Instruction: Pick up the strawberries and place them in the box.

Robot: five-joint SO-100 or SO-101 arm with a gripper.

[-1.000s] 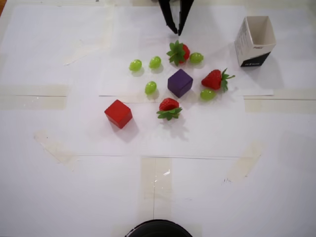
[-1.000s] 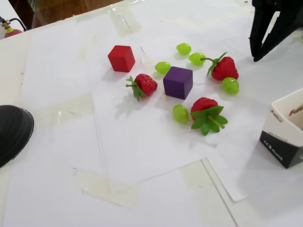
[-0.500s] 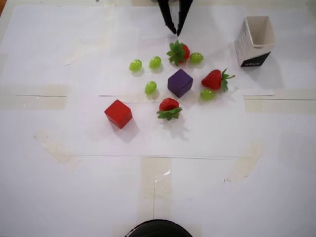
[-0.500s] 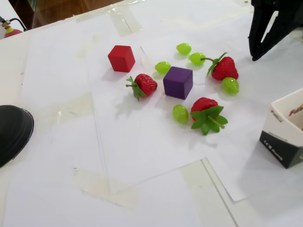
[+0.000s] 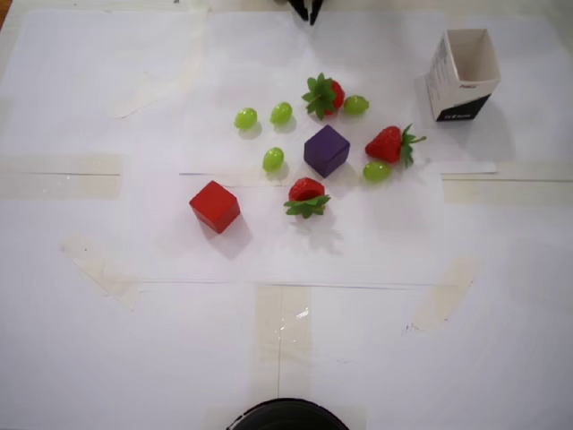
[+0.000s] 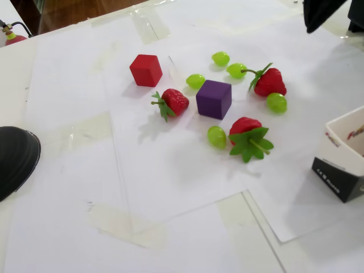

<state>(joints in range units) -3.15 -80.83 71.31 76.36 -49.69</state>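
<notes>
Strawberries (image 5: 323, 95) (image 5: 389, 143) (image 5: 306, 195) lie on the paper round the purple cube (image 5: 326, 150), at its 12, 3 and 7 o'clock in the overhead view, with grapes (image 5: 281, 112) scattered among them. Box (image 5: 463, 73) stands upright at 2 o'clock, well apart. Gripper (image 5: 306, 11) shows only as dark tips at the top edge; whether it is open or closed cannot be told, and nothing is seen in it.

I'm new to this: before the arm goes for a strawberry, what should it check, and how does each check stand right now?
1. All three strawberries lie free on the table: ok.
2. Box upright, mouth open: ok.
3. Box empty: looks so from overhead, ok.
4. Pincer open: cannot tell, only its tips show at the top edge.
5. Room around the top strawberry: not ok, a grape sits right beside it.
6. Purple cube clear of the strawberries: ok, though close.
</notes>
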